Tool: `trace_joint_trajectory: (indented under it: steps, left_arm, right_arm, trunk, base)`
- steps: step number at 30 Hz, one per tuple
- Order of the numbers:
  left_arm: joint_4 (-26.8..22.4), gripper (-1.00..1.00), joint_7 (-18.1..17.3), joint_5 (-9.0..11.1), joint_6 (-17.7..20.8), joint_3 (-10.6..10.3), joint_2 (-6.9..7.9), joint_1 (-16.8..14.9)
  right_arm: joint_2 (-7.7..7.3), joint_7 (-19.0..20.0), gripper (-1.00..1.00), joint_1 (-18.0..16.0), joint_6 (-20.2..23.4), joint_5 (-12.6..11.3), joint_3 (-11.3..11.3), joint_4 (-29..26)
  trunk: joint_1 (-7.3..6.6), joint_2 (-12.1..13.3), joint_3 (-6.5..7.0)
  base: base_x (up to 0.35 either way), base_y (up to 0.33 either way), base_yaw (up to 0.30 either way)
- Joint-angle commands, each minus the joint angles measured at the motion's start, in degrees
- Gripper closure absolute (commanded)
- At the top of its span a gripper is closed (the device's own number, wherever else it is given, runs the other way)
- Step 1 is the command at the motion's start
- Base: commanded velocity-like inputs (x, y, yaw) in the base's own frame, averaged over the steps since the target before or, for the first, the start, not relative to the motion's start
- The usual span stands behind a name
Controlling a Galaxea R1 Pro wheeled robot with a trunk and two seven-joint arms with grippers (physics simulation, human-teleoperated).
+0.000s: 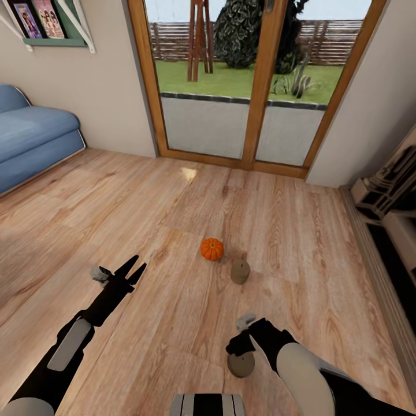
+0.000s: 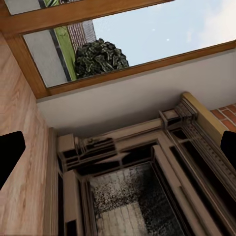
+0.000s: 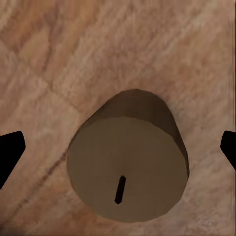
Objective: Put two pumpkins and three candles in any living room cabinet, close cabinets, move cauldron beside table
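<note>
A small orange pumpkin (image 1: 212,249) sits on the plank floor in the middle of the head view. Just right of it stands a squat tan candle (image 1: 240,271). A second candle (image 1: 241,364) stands nearer me, straight under my right gripper (image 1: 242,349), which points down at it. In the right wrist view this candle (image 3: 128,167) shows from above with its dark wick, and the right gripper (image 3: 119,151) is open, one fingertip on each side and clear of the wax. My left gripper (image 1: 132,270) hovers open and empty to the pumpkin's left. The cabinet is out of view.
A wood-framed glass door (image 1: 248,86) closes the far wall. A blue sofa (image 1: 29,138) stands at the left, below a wall shelf (image 1: 49,26). An ornate fireplace (image 1: 393,196) lines the right side, and the left wrist view looks into the fireplace (image 2: 132,196).
</note>
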Motion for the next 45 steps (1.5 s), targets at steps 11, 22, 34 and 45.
trace_joint_trajectory:
  steps: [11,22,34,45]
  left_arm:
    - [0.0,-1.0,0.0,0.4,0.5,0.0,0.01,0.0]
    - [0.1,-1.0,0.0,0.4,0.5,0.0,0.05,0.0]
    - [0.1,-1.0,0.0,0.4,0.5,0.0,0.02,0.0]
    - [0.1,-1.0,0.0,0.4,0.5,0.0,0.0,0.0]
  right_arm:
    - [0.03,-0.8,-1.0,0.0,0.3,0.6,-0.4,-0.7]
    - [0.06,-1.6,-1.0,0.1,0.3,0.5,-0.4,-0.7]
    - [0.09,-1.3,-1.0,0.1,0.4,0.4,-0.4,-0.7]
    - [0.06,-1.4,-1.0,0.1,0.4,0.3,-0.4,-0.7]
  trunk:
    - [0.2,-0.1,-1.81]
    - [0.3,-0.2,-2.7]
    - [0.45,-0.3,-4.03]
    - [0.58,-0.3,-5.14]
  base:
    - [0.0,0.0,0.0]
    - [0.0,0.0,0.0]
    - [0.0,0.0,0.0]
    - [0.0,0.0,0.0]
